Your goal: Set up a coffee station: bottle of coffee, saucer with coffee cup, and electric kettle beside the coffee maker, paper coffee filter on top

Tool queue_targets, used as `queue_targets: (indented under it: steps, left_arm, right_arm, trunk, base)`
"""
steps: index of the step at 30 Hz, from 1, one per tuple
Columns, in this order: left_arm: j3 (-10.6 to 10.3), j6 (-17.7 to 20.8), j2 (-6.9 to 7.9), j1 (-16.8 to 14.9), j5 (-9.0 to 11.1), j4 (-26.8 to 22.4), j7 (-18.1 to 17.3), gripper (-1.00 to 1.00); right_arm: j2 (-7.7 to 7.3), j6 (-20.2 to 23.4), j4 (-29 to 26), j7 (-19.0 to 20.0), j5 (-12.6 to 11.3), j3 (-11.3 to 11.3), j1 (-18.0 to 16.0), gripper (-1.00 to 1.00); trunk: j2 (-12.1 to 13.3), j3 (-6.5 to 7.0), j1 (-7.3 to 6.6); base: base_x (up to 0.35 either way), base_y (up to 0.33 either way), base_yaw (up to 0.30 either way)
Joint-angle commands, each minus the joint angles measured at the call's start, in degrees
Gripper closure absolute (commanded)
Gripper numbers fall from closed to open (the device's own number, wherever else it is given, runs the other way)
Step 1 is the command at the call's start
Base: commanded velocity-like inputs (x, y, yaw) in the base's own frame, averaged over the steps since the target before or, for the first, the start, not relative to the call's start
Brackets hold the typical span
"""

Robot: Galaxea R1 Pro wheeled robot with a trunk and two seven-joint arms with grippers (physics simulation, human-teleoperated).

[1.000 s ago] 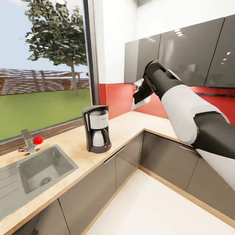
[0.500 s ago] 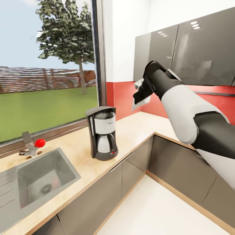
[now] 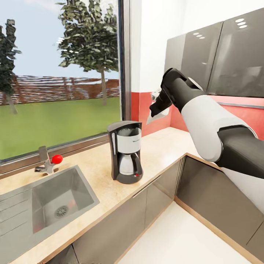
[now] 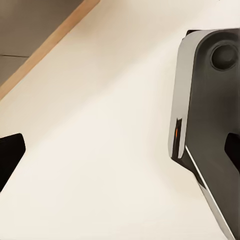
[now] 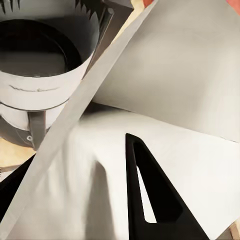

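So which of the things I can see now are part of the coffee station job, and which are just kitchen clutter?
Part of the job:
- coffee maker, upright on the kitchen countertop
- paper coffee filter, held in the right pincer

Just there:
- sink
- tap with red knob
- wall cabinets
- window

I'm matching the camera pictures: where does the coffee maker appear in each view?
Head view: the coffee maker stands on the kitchen countertop, centre, right of the sink.
Left wrist view: not in it.
Right wrist view: seen from above, its open top beyond the paper coffee filter.
Shared landmark: the white front panel.
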Motion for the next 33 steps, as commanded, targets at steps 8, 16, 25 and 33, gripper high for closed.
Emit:
queue_targets:
  steps: [8,16,25,33]
  left_arm:
    - [0.37,-0.11,-0.1,-0.01,-0.14,-0.08,-0.03,-1.0]
    - [0.49,-0.11,-0.1,-0.02,-0.14,-0.08,-0.03,-1.0]
    - [0.49,-0.11,-0.02,-0.02,-0.14,-0.08,-0.03,-1.0]
    - [0.49,-0.11,-0.06,-0.02,-0.14,-0.08,-0.03,-1.0]
  right_arm:
    - [0.0,0.16,-0.11,0.59,0.57,0.15,0.0,1.0]
    - [0.0,0.16,-0.05,0.59,0.58,0.12,0.0,1.0]
    - [0.0,0.16,-0.03,0.59,0.61,0.1,0.01,1.0]
    - [0.0,0.16,-0.03,0.59,0.58,0.1,-0.01,1.0]
  trunk:
    - [-0.03,0.01,0.02]
    - [-0.03,0.01,0.02]
    - [-0.03,0.01,0.02]
    - [-0.03,0.01,0.02]
  base:
    - [0.0,0.0,0.036]
    - [-0.1,0.0,0.01]
    - [-0.041,0.0,0.235]
    - [-0.001,0.0,0.162]
